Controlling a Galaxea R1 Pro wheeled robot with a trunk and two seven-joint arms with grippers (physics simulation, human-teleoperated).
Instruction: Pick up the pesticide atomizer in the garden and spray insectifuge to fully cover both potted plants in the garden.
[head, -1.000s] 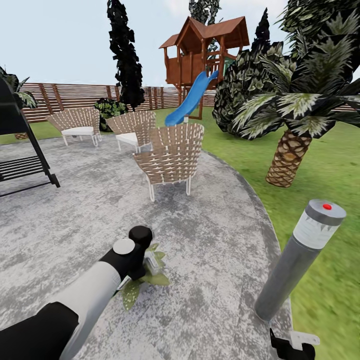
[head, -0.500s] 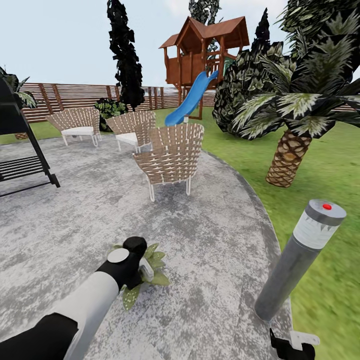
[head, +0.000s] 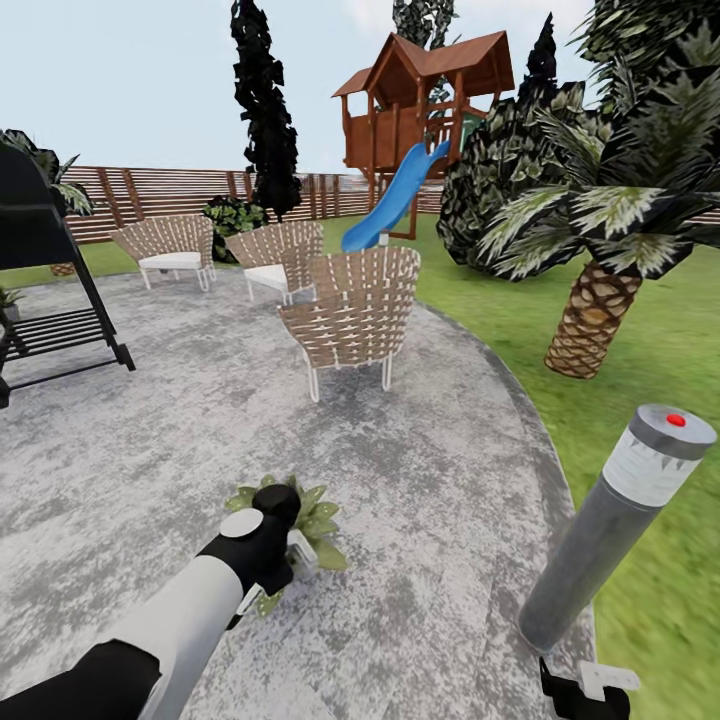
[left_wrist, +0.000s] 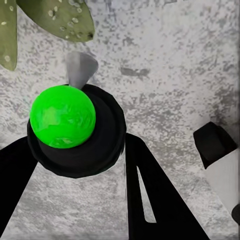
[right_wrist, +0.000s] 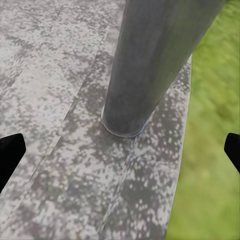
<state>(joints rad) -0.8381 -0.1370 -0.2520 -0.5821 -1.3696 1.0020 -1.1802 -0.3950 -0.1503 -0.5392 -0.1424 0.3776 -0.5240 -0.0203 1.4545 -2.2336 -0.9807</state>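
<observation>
In the left wrist view the pesticide atomizer (left_wrist: 95, 150) is seen end-on: a round black body with a bright green dome and a grey nozzle. My left gripper (left_wrist: 77, 152) is shut on it, one black finger on each side. Speckled leaves of a potted plant (left_wrist: 60, 17) lie just past the nozzle. In the head view my left gripper (head: 290, 555) hangs over the near side of that potted plant (head: 318, 518) on the stone patio. My right gripper (head: 585, 690) is low at the patio's edge. In the right wrist view the right gripper (right_wrist: 120, 152) is wide open.
A tall grey bollard lamp (head: 620, 525) stands just ahead of the right gripper, its base (right_wrist: 125, 117) at the patio's border with the lawn (head: 660, 380). Wicker chairs (head: 352, 315) stand farther back, a black frame (head: 50, 300) at left, a palm (head: 590, 320) at right.
The head camera has shifted, moving the whole scene right. My left arm has sunk lower and drawn back a little over the plant, still holding the atomizer.
</observation>
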